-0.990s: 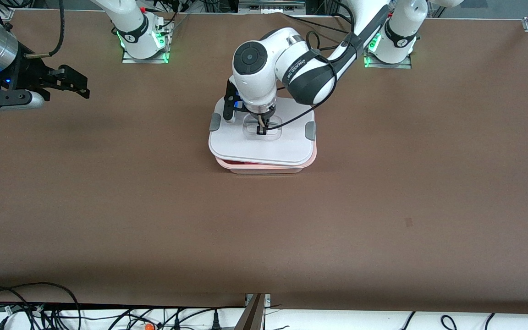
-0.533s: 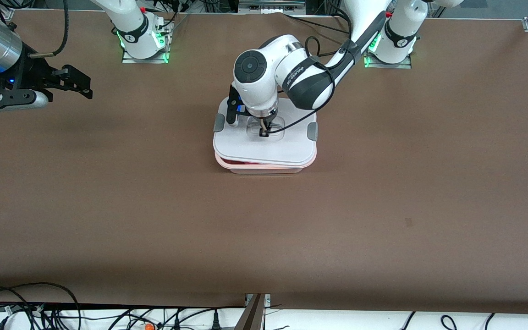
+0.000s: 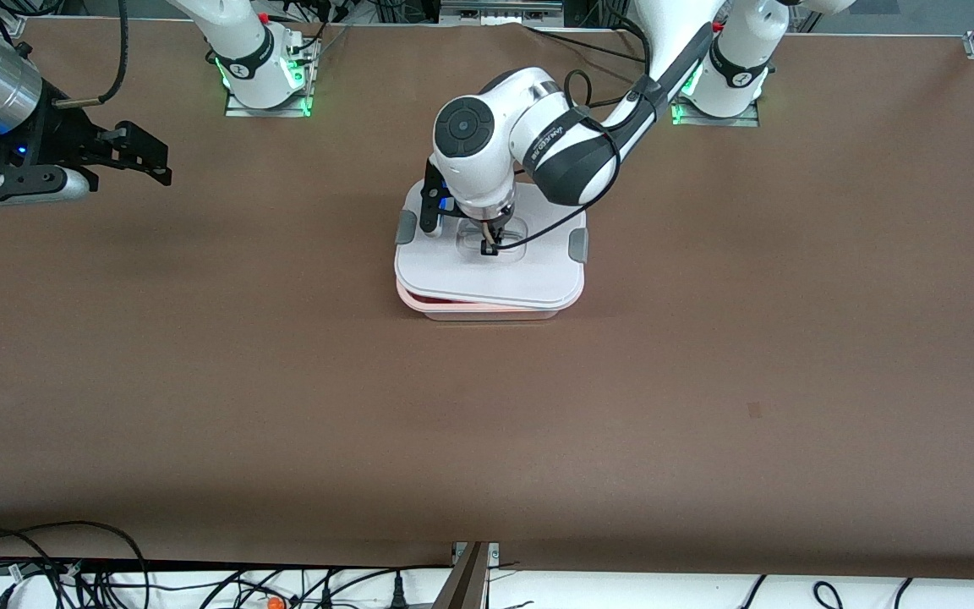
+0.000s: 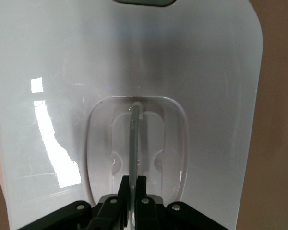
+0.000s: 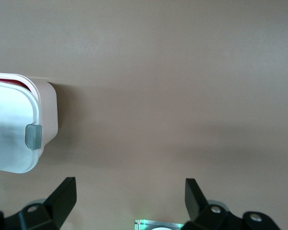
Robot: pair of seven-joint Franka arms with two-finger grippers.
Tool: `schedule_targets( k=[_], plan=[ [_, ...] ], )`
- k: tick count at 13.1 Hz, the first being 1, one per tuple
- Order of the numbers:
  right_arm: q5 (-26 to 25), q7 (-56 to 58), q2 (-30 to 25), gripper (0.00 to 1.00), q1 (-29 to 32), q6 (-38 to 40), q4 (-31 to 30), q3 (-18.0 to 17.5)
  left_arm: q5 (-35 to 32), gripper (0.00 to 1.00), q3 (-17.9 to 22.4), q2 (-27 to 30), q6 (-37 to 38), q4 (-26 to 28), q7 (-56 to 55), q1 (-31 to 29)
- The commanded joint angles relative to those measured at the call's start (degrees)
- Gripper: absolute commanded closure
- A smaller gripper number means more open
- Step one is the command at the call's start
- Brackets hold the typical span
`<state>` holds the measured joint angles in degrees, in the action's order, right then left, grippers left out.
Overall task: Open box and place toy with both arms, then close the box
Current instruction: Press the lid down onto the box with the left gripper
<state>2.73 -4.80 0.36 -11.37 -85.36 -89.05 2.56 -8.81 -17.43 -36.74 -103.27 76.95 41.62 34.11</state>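
Observation:
The pale pink box [image 3: 487, 311] stands mid-table. Its white lid [image 3: 453, 275] lies over it, slightly tilted. My left gripper [image 3: 488, 248] is shut on the lid's clear centre handle [image 4: 134, 134], its fingertips [image 4: 126, 184] pinching the thin bar, seen in the left wrist view [image 4: 134, 188]. A dark pink sliver [image 3: 445, 299] shows under the lid's edge; the toy is otherwise hidden. My right gripper [image 3: 153, 161] is open and empty over bare table at the right arm's end. Its wrist view [image 5: 129, 196] shows the box [image 5: 48, 110] and a grey clip [image 5: 33, 136].
The arm bases with green lights [image 3: 265, 85] [image 3: 717, 93] stand along the table's edge farthest from the front camera. Cables [image 3: 73, 567] lie off the edge nearest the camera. A small dark mark [image 3: 754, 410] is on the brown tabletop.
My left gripper has carried the lid a little toward the left arm's end and lower, so it sits closer over the box. The right gripper shifted slightly.

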Motion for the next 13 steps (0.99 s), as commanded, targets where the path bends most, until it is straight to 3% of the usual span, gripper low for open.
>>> schedule_targets(
  k=[1, 13],
  plan=[
    [-0.53, -0.47, -0.27, 0.0, 0.47, -0.94, -0.51, -0.72, -0.68, 1.0, 0.29, -1.93, 0.17, -1.54, -0.14, -0.1],
    [-0.62, -0.56, 0.17, 0.0, 0.12, -1.73, -0.68, -0.8, 0.02, 1.0, 0.12, -1.85, 0.52, -3.47, -7.08, -1.23]
  ],
)
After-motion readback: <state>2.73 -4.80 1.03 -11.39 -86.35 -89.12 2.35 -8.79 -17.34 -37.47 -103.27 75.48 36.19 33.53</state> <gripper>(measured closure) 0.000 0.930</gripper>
